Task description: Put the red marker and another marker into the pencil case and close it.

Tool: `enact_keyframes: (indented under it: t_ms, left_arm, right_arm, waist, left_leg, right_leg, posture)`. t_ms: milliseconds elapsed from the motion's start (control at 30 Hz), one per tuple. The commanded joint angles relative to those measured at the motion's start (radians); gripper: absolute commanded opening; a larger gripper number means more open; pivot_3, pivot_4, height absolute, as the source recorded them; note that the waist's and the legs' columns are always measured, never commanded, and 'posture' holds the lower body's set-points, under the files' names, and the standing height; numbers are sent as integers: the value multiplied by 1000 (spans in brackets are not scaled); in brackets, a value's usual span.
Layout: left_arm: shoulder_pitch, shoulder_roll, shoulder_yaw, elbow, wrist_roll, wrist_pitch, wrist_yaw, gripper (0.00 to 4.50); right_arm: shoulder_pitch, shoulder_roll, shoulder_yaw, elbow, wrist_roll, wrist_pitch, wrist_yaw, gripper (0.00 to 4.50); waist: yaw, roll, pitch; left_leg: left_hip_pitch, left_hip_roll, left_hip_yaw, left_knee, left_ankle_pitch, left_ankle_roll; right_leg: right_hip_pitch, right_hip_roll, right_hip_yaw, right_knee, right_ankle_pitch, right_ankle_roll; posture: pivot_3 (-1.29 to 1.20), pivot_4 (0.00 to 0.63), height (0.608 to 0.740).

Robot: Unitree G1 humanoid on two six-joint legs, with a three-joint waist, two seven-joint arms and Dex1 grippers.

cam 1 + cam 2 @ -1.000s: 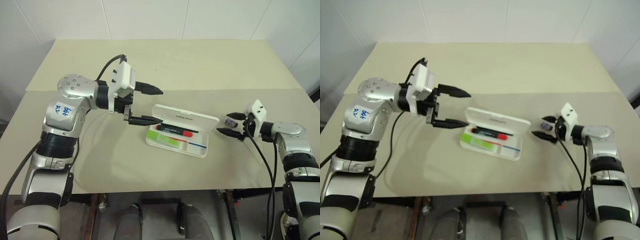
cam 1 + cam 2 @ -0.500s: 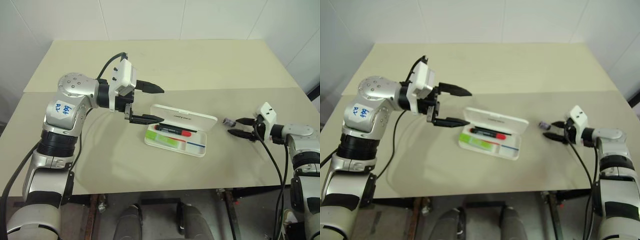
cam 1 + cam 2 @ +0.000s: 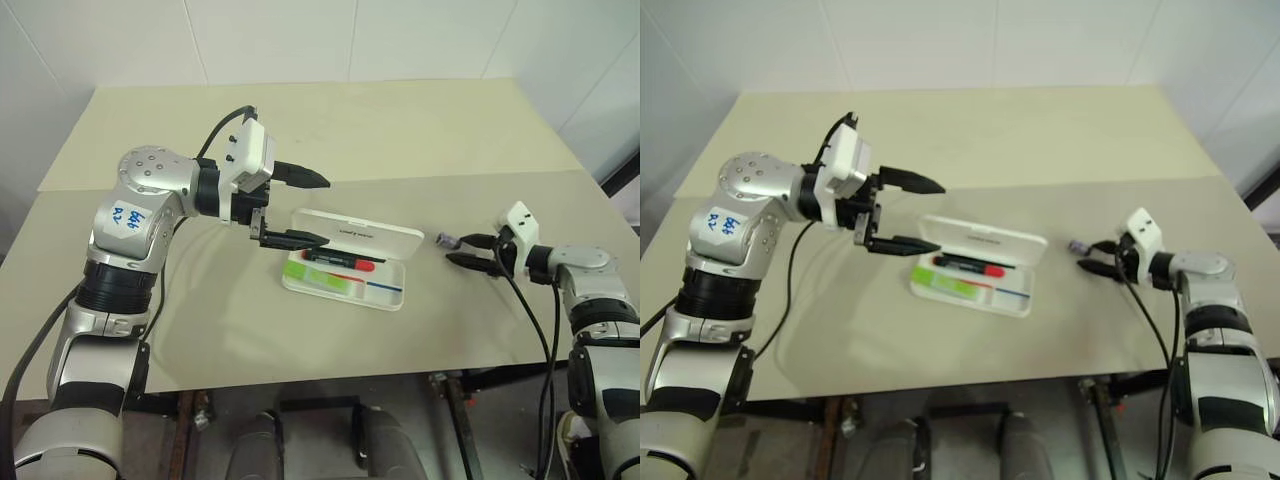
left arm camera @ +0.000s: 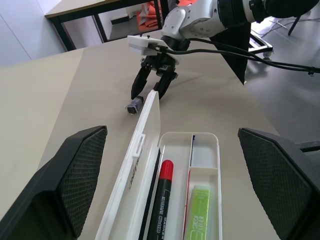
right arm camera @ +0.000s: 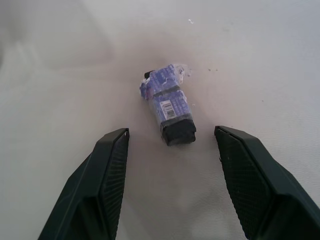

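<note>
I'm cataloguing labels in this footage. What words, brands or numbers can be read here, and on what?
"MARKER": white print on the black barrel of the red-capped marker; the rest is unreadable.
Black lettering on the flat white plastic pencil case's lid: too small.
Blue handwriting on a white sticker on the left arm: illegible.
Label on the small purple-wrapped stub: blurred.

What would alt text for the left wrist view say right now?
The pencil case lies open between the open left gripper, with the red marker and the green highlighter inside. Beyond its raised lid, the right gripper stands open by a small dark stub on the table.
</note>
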Motion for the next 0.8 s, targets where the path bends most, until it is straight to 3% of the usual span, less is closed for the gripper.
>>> enact_keyframes:
  t_ms: [33, 133, 200, 400, 433, 667, 800]
  left_arm:
    - [-25, -5, 12, -36, -10, -2, -1, 4500]
    - [-24, -10, 12, -35, -9, -3, -3, 4500]
    - [-25, -12, 12, -35, -9, -3, -3, 4500]
    - [-17, -9, 15, -41, -9, -1, -2, 4500]
    - [-15, -9, 16, -43, -10, 0, -1, 4500]
    - [4, -9, 17, -57, -12, -1, 2, 4500]
    - [44, 5, 27, -84, -24, -1, -9, 4500]
  right_arm:
    - [-21, 18, -17, 8, 0, -22, -21, 2860]
    - [-29, 33, -17, 16, 0, -24, -30, 2860]
    - [-31, 38, -18, 20, 2, -22, -21, 2482]
    - [-29, 42, -26, 19, 7, -24, -14, 439]
    - [-27, 43, -27, 17, 8, -25, -13, 300]
    - [9, 25, -24, -16, 4, -33, 5, 300]
    - [101, -51, -57, -121, 42, -22, 81, 300]
  waist:
    - [-7, 0, 0]
    - [-13, 0, 0]
    - [-14, 0, 0]
    - [-13, 0, 0]
    - [-13, 0, 0]
    - [-12, 0, 0]
    - [-3, 0, 0]
  left_leg:
    - [0, 0, 0, 0, 0, 0]
    - [1, 0, 0, -1, 0, 0]
    - [2, 0, 0, -1, 0, 0]
    - [3, 0, 1, 0, 1, 0]
    - [3, 0, 1, 0, 2, 0]
    - [3, 0, 1, -2, 2, -1]
    - [3, -1, 1, -3, 2, -1]
  right_leg:
    - [0, 0, 0, 0, 0, 0]
    - [0, 0, 0, 1, 0, 0]
    - [0, 0, 1, 2, 0, 0]
    - [1, 0, 2, 3, 0, 0]
    - [1, 0, 2, 3, 0, -1]
    - [0, 0, 2, 3, 0, -1]
    - [0, 0, 2, 3, -1, -1]
  posture:
    - [0, 150, 740]
    - [0, 150, 740]
    - [0, 150, 740]
    - [0, 150, 740]
    - [0, 150, 740]
    - [0, 150, 740]
    - [0, 150, 740]
